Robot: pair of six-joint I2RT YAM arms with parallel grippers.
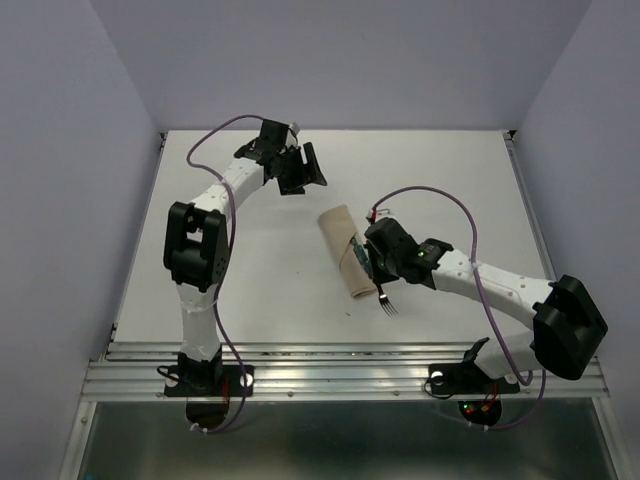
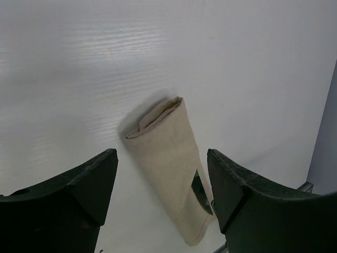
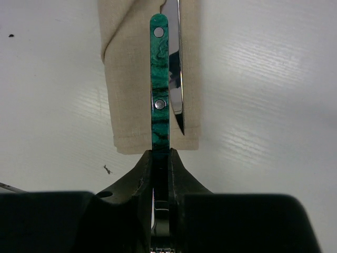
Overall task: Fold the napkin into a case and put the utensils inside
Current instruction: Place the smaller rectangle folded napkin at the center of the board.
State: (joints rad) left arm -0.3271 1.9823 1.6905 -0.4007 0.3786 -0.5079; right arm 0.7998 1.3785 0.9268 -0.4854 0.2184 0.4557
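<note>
The napkin [image 1: 340, 250] lies mid-table, folded into a narrow beige case. It also shows in the left wrist view [image 2: 166, 153] and the right wrist view [image 3: 126, 79]. My right gripper [image 1: 376, 262] is shut on a fork with a green marbled handle [image 3: 159, 79]. The handle reaches over the case's near end [image 3: 160, 155], and the tines [image 1: 388, 307] stick out toward the near edge. A silvery knife blade [image 3: 177, 89] lies beside the handle on the cloth. My left gripper [image 1: 303, 168] is open and empty, raised above the table beyond the case's far end [image 2: 161, 156].
Purple cables [image 1: 455, 205] loop over both arms. A small dark speck [image 3: 107, 169] lies on the white table [image 1: 250, 260] left of the case's near end. The table's right edge and a metal rail [image 2: 305, 185] show in the left wrist view.
</note>
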